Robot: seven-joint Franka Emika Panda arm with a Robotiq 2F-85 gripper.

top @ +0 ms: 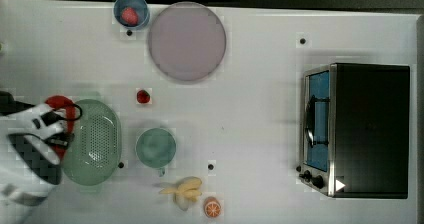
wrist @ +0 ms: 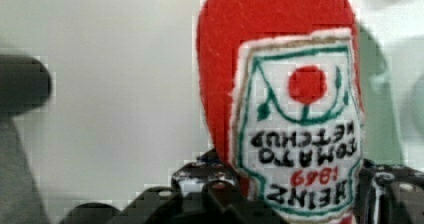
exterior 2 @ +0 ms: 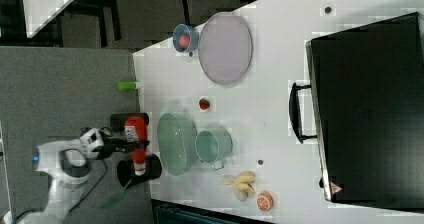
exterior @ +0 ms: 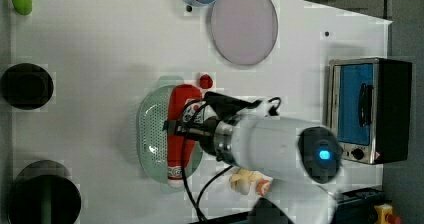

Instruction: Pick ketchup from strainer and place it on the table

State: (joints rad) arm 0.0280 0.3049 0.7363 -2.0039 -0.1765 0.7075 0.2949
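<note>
The red ketchup bottle with its white label hangs in the air, with my gripper shut on its middle. In the top view it overlaps the left rim of the pale green strainer, whose inside holds nothing. In the left view the ketchup lies lengthways over the strainer, white cap toward the bottom, gripper across it. The right view shows the ketchup and gripper apart from the strainer. In the wrist view the label is close up between my dark fingers.
On the white table a green cup stands right of the strainer, with a small strawberry above it. A lilac plate and blue bowl sit at the back. Banana, orange slice and toaster oven lie further right.
</note>
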